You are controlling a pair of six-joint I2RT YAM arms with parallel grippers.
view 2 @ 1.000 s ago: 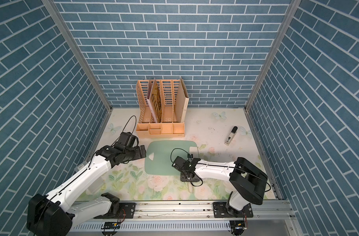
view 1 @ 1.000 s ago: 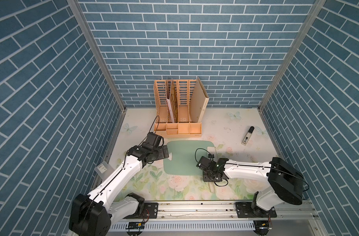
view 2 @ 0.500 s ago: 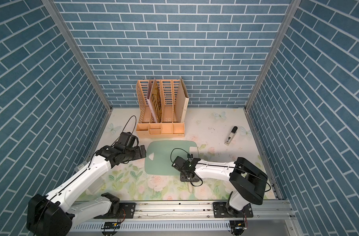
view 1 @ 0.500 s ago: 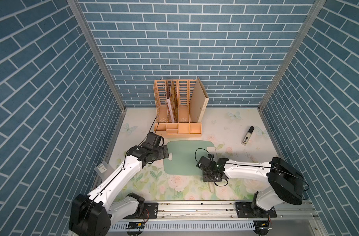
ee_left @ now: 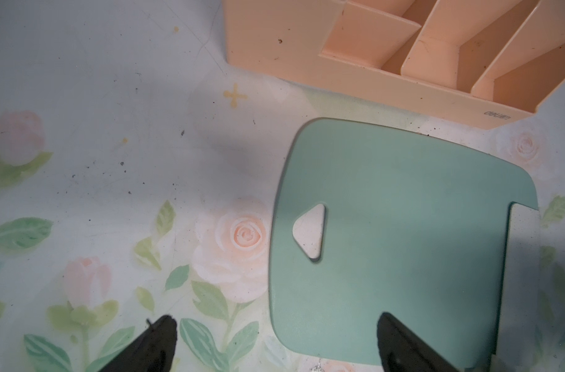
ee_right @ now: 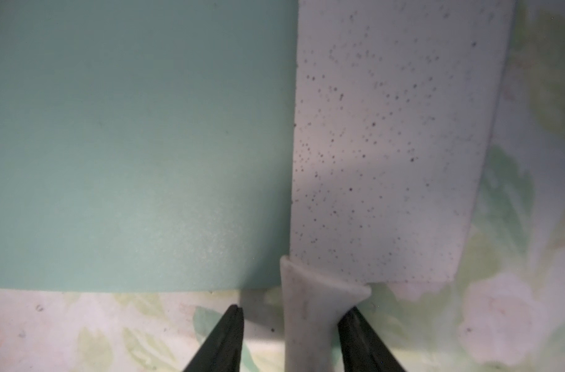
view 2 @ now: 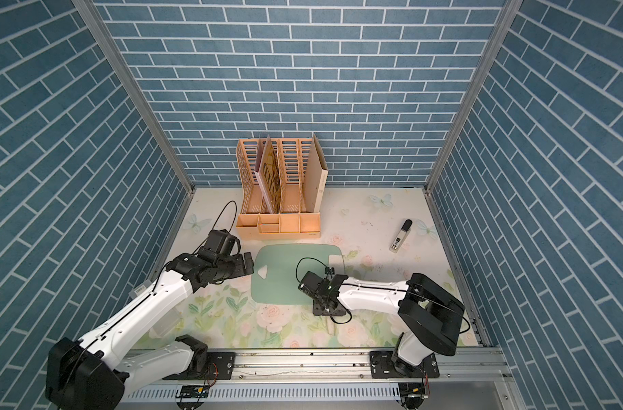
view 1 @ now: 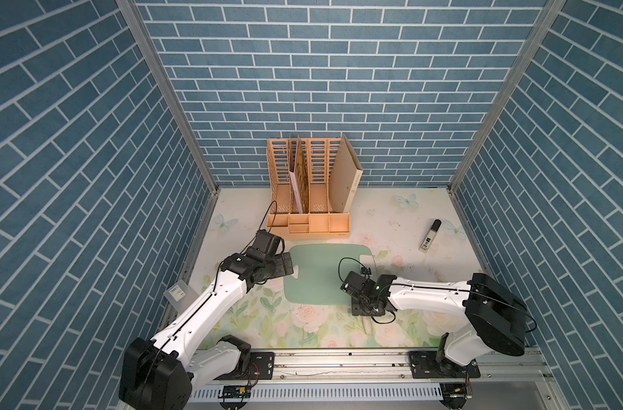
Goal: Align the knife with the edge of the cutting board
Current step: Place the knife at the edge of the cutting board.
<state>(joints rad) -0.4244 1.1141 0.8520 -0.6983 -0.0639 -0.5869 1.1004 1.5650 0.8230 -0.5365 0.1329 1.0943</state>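
Judging from the layout, alignment is taken as nearly done: the knife (ee_right: pixel 387 145) is laid along the short edge of the cutting board (ee_right: pixel 129 145) opposite its hole, blade overlapping it, handle out on the tabletop (view 1: pixel 427 280). The right fingers (ee_right: pixel 224 341) are spread astride the handle, not pinching; the left fingers (ee_left: pixel 152 348) are spread, empty, at the hole end. Only retreat is judged left.

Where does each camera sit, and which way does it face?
Top views: high at the front, facing down toward the back wall; left arm and right arm show.
Left wrist: looks down on the cutting board; the open left pincer shows.
Right wrist: looks down on the knife; right pincer straddles its handle.
Shared: the cutting board.
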